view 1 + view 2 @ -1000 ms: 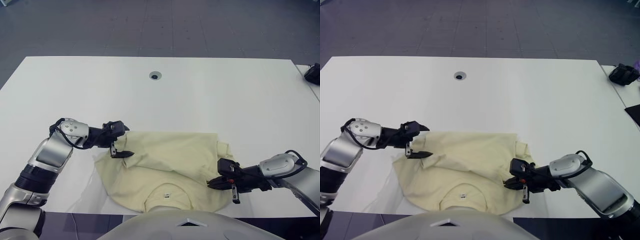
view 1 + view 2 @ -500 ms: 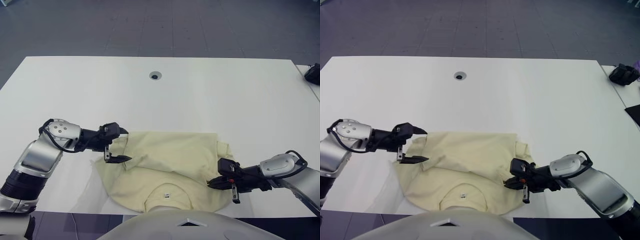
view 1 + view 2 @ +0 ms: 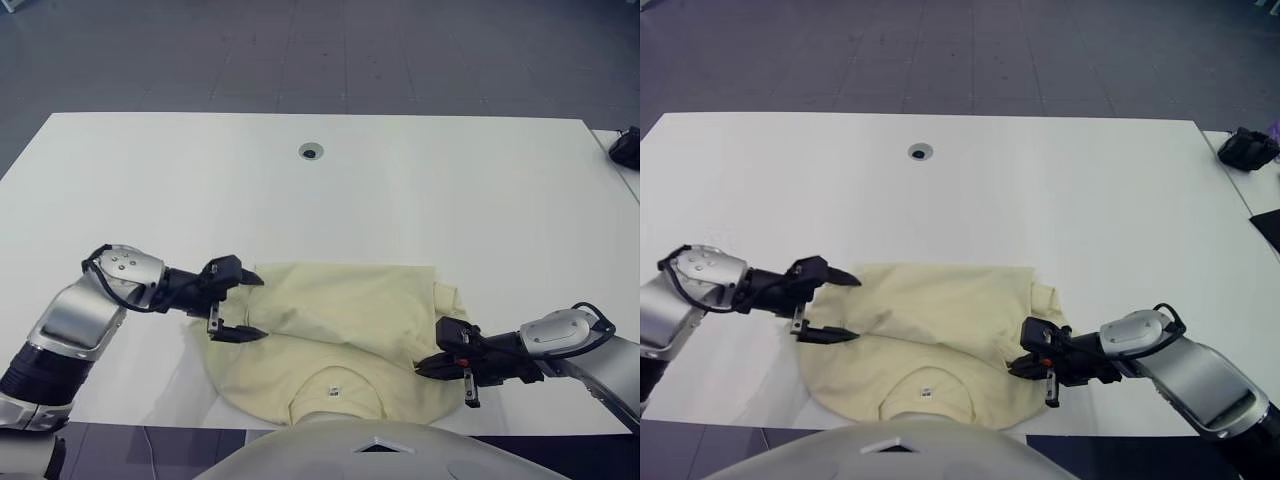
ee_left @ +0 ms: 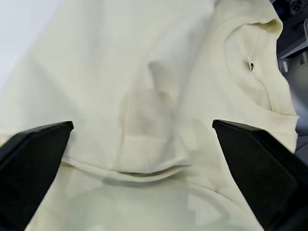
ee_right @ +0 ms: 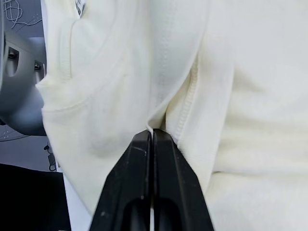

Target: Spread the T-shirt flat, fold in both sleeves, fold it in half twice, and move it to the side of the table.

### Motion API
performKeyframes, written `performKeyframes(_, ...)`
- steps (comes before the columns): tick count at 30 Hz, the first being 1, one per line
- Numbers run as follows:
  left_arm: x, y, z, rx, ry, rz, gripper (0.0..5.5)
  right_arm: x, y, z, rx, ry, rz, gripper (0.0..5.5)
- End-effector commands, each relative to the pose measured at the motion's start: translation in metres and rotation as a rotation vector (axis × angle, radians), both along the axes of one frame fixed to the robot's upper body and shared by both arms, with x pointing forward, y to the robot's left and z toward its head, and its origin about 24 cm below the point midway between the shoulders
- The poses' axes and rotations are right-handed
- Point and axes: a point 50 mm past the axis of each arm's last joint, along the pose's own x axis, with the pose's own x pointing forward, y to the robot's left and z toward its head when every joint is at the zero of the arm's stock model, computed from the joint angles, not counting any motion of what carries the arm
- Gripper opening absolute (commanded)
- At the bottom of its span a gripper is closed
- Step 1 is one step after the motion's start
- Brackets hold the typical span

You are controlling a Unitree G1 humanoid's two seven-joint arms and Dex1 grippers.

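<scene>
— What is seen on the table (image 3: 450,180)?

— One T-shirt (image 3: 340,320) is seen; it is pale yellow and soft; it is laid at the near edge of the white table, about in the middle; the neck hole is turned to the near edge, and one small label (image 3: 335,390) is seen inside it; the cloth is not flat; wrinkles are seen across it, and the right side is folded over in layers.

— How are the grippers held?

— Two grippers are counted; the left gripper (image 3: 240,306) is held wide open at the left edge of the T-shirt; its two black fingers (image 4: 33,163) are spread far apart, and a fold of cloth is seen between them; the right gripper (image 3: 428,364) is pressed shut at the right side of the T-shirt, near the table's edge; a thin fold by a seam is pinched at its tips.

— What else is counted?

— One round hole (image 3: 311,151) is seen in the table, far from the T-shirt; one dark thing (image 3: 626,147) is seen past the table's right edge.
</scene>
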Motion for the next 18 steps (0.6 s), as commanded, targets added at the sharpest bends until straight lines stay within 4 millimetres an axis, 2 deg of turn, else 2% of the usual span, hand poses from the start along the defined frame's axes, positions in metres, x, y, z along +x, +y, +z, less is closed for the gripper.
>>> performKeyframes(1,0.004,0.004,-0.004,0.025,-0.001,0.022,4.89,0.002,-0.001,0.002,-0.004,-0.014,-0.014,0.00)
performKeyframes(12,-0.002,0.011,0.000,0.006,0.067,-0.011,2.74,0.004,-0.002,0.000,-0.004,-0.018,-0.021,0.00)
performKeyframes(18,0.005,0.015,-0.003,0.044,0.029,0.046,1.70,0.004,-0.001,-0.001,-0.005,-0.019,-0.022,0.00)
